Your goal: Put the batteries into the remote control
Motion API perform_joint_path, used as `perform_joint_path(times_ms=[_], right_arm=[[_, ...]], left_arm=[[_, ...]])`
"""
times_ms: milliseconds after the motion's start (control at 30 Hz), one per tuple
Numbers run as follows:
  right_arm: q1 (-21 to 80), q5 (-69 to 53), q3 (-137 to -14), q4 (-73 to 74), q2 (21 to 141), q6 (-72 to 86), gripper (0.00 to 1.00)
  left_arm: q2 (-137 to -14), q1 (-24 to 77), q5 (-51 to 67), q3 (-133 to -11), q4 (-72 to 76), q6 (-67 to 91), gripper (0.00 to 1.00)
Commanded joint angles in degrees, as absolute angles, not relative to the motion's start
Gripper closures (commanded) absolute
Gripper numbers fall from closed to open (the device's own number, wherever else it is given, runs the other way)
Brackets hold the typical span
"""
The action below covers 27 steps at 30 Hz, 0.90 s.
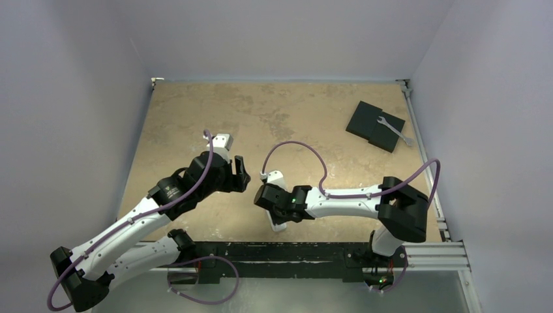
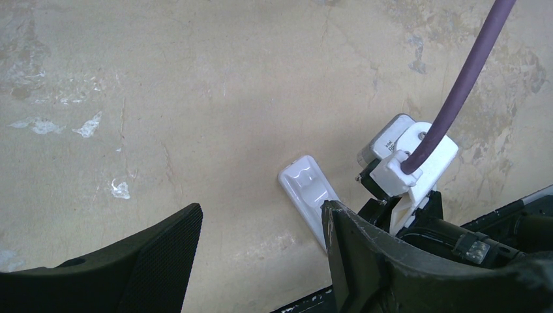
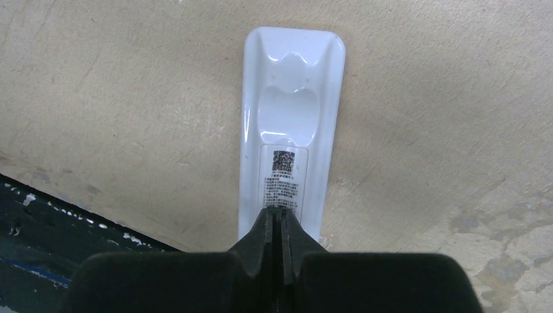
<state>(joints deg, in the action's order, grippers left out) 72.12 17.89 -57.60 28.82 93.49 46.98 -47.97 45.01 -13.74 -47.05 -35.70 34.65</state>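
Remote control [image 3: 291,124]: back up on table [image 3: 98,78]
Right gripper [image 3: 282,225]: pressed together, tips over label [image 3: 283,179]
Left gripper [image 2: 261,212]: spread, empty

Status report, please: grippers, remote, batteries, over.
Left gripper open, empty. Right gripper shut, tips over remote control, back side up. Batteries not in sight. Wrench on black pad, far corner.

— Where does the remote control [image 3: 290,124] lie?
— Flat on the table [image 1: 195,111], at six o'clock from its centre, close to the near edge. The right gripper [image 3: 282,218] is over it.
— And the left gripper [image 1: 242,173]?
— At eleven o'clock from the remote control, apart from it.
— Anything farther off?
— A pad [image 1: 366,120] at two o'clock, well apart, with a wrench [image 1: 395,131] on it.
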Motion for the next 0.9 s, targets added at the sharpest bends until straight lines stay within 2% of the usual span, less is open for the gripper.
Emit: perform_joint_path(times_ms=[0, 500, 700, 867], right_arm=[[72.4, 17.5, -57.0, 28.0, 94.1, 47.9, 1.00], [72.3, 18.7, -59.3, 30.2, 92.2, 46.9, 1.00], [72.3, 21.0, -60.6, 31.4, 90.3, 45.0, 0.97], [71.8, 23.5, -61.3, 32.6, 88.9, 43.4, 0.89]], left_arm=[[-47.3, 44.7, -14.5, -47.7, -35.4, 33.5, 0.32], [-47.5, 44.7, -15.0, -47.7, -35.5, 33.7, 0.32], [-48.0, 44.7, -15.2, -47.8, -35.6, 33.9, 0.32], [-48.9, 44.8, -14.9, -48.1, -35.5, 34.1, 0.32]])
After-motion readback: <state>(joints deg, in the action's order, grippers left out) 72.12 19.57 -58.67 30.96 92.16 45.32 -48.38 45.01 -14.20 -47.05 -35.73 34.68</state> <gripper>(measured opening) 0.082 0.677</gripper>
